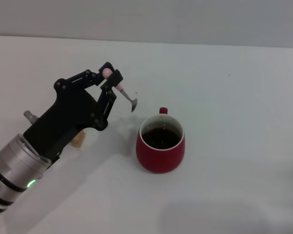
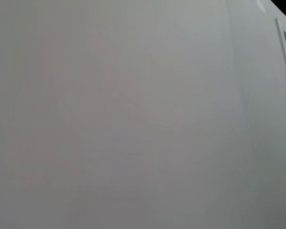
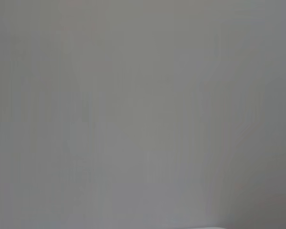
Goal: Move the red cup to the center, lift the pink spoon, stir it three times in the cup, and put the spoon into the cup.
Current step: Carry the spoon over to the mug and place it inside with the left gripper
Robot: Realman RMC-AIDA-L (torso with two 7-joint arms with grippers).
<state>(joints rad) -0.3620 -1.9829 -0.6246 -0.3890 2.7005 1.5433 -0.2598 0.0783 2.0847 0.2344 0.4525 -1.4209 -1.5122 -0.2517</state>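
The red cup (image 1: 160, 143) stands near the middle of the white table (image 1: 234, 97), its small handle pointing away from me and dark liquid inside. Up and to the left of it, my left gripper (image 1: 111, 80) is shut on the pink spoon (image 1: 123, 92). The pale pink handle sits between the fingers and the grey bowl hangs down toward the cup, held in the air short of the rim. The right gripper is out of view. Both wrist views show only blank pale surface.
A tan wooden block (image 1: 79, 140) lies on the table, half hidden under my left arm. The table's far edge runs along the top of the head view.
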